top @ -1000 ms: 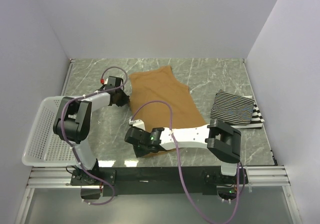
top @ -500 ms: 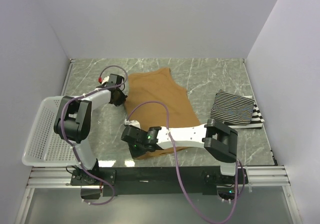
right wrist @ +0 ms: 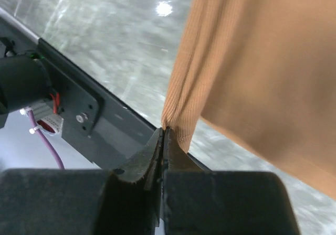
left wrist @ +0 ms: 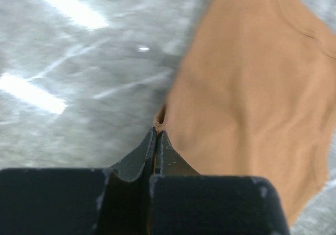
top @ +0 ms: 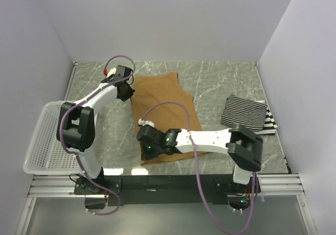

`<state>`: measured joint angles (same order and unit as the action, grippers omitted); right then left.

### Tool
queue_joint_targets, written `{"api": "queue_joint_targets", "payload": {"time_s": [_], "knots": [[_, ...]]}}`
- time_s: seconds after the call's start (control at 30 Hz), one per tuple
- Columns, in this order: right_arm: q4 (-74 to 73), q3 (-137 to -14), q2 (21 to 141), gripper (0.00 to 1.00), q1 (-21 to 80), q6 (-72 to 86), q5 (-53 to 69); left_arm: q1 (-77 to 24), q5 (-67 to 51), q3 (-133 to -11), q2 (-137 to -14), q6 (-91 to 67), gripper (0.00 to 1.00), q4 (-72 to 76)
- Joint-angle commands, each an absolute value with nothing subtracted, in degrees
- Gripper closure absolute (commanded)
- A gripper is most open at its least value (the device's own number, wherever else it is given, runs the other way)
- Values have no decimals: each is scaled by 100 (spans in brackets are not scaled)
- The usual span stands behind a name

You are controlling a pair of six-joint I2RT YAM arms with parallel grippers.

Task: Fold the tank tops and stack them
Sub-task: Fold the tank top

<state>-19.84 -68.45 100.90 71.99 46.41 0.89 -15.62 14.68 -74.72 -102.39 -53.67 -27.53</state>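
The left gripper (left wrist: 157, 135) and right gripper (right wrist: 163, 136) each pinch the tan top (top: 157, 91) by its left edge, mid-table. They should carry both corners rightwards together, edge taut; it is clearly lifted.

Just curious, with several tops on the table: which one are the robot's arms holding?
The plain tan-brown top, mid-table: left fingers and right fingers each pinch its edge. The striped tops lie folded at the right.

White mesh basket (top: 43, 146) at marbled table's (top: 226, 80) left edge
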Motion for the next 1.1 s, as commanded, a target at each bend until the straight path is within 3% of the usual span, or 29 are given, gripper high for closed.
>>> {"api": "queue_joint_targets", "payload": {"time_s": [0.0,0.53,1.0,1.07], "knots": [[-1679,-6444,9423,100,7014,4649,132,-1836,1687,-8103,-10458,-5326,99,-2909],[-976,-4439,8148,100,6469,4948,105,-2768,1925,-9816,-11750,-5502,99,-3516],[-624,-3490,7972,100,6249,5054,62,-3085,1899,-10108,-12296,-5537,99,-3525],[-615,-3463,7998,96,6258,5071,44,-3094,1863,-10090,-12296,-5502,97,-3455]]}}
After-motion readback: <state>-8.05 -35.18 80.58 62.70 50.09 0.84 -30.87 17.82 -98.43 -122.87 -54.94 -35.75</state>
